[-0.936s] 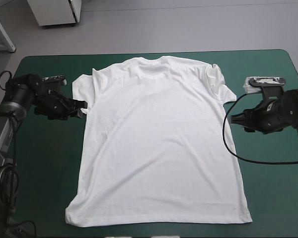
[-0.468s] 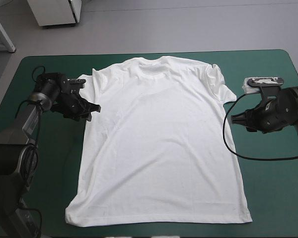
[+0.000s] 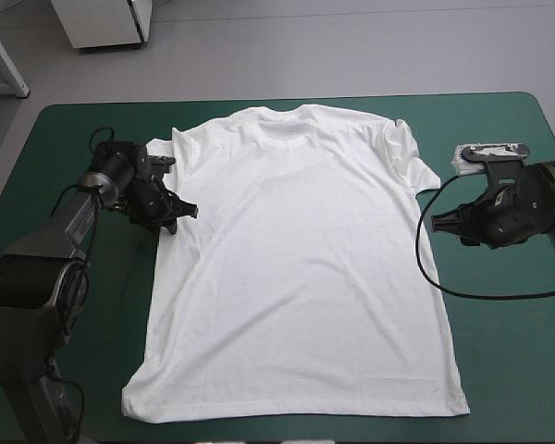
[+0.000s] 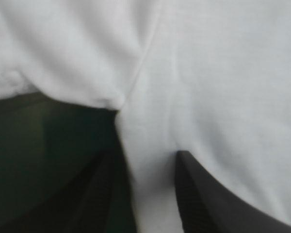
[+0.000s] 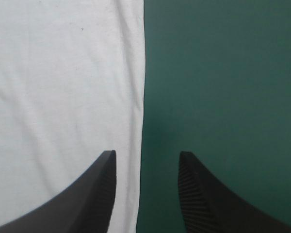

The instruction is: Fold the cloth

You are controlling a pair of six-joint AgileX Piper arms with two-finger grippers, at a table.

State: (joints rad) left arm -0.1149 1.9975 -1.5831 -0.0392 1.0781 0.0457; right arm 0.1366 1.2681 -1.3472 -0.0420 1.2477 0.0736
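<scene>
The white T-shirt [image 3: 296,259] lies spread flat on the teal-green cover, collar toward the far edge and hem near the front edge. My left gripper [image 3: 179,215] is at the shirt's left side, just below the sleeve, and it is open. In the left wrist view the shirt's side edge [image 4: 150,160] runs between the left gripper's [image 4: 146,156] black fingers. My right gripper [image 3: 437,222] hovers open at the shirt's right side edge. In the right wrist view that edge [image 5: 131,97] passes between the right gripper's [image 5: 145,153] fingers, with bare cover on one side.
Bare teal-green cover [image 3: 509,351] lies to the right of the shirt, and a similarly wide strip [image 3: 102,305] to its left. The hem [image 3: 296,414] lies close to the table's front edge.
My left arm has swung right and forward, from beside the sleeve onto the shirt's side under the sleeve. The right gripper has barely shifted.
</scene>
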